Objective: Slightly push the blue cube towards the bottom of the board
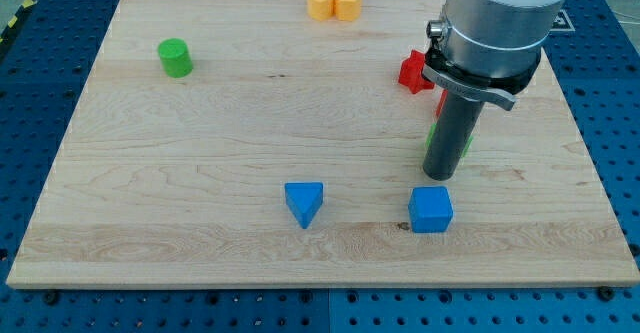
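The blue cube (pixel 431 210) sits on the wooden board (pixel 200 153) near the view's bottom, right of centre. My tip (pixel 438 176) is low over the board just behind the cube, a small gap away or barely touching; I cannot tell which. The arm's grey body (pixel 495 23) rises toward the view's top right and hides part of the board behind it.
A blue triangular block (pixel 304 203) lies left of the cube. A red star-shaped block (pixel 413 71), another red piece (pixel 440 102) and a green block (pixel 466 141) are partly hidden behind the rod. A green cylinder (pixel 175 58) is at upper left. Two yellow blocks (pixel 333 3) are at the top edge.
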### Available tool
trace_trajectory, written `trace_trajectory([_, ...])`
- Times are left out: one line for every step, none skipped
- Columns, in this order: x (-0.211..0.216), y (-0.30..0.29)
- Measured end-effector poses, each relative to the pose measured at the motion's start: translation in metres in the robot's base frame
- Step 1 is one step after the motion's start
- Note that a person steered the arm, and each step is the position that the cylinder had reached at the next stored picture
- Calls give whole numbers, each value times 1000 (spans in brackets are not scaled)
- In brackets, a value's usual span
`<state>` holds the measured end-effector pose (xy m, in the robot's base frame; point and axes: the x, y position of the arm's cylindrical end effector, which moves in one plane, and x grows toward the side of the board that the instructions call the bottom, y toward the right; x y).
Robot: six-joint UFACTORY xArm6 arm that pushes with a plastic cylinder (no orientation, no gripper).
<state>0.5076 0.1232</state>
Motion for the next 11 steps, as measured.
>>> trace_trajectory([0, 4])
trace_trajectory([0, 4])
trace_trajectory([0, 5])
trace_trajectory([-1, -3])
trace_trajectory([-1, -17])
trace_trajectory([7, -22])
trace_trajectory([9, -38])
trace_trajectory([11, -38])
trace_trajectory([23, -23])
trace_trajectory([26, -22])
trace_trajectory([30, -23])
